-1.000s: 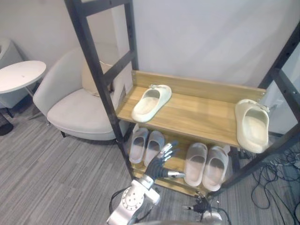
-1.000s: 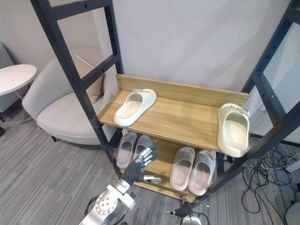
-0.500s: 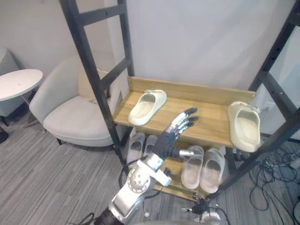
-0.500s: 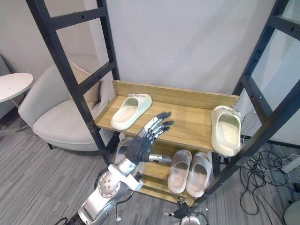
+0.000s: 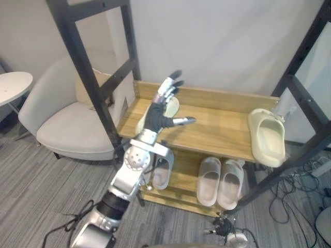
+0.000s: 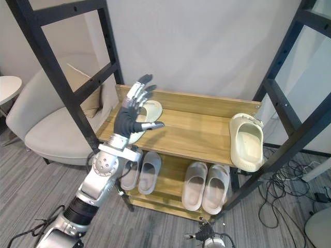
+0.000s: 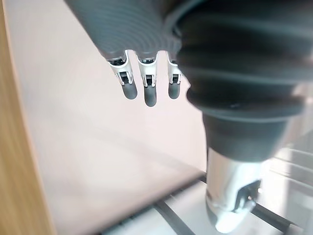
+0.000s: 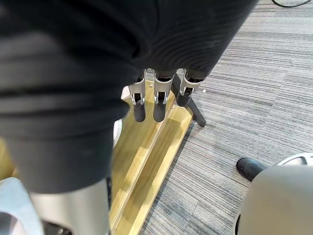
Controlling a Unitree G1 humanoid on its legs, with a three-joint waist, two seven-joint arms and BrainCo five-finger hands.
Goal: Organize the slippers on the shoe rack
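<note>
Evidently the left hand [image 6: 127, 122], fingers spread and empty, hovers over the left slipper [image 6: 150, 109] on the upper shelf [image 6: 194, 132], likely to bring it beside its far-off mate [image 6: 245, 144].

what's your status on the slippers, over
Left hand open, by left cream slipper on upper shelf. Right hand open, idle. Other cream slipper at shelf's right end. Nothing blocking.

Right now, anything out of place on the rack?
Pair split on the upper shelf: one cream slipper at the left end behind the open left hand, the other cream slipper far right, overhanging the front edge. Lower left pair and lower right pair sit neatly.
</note>
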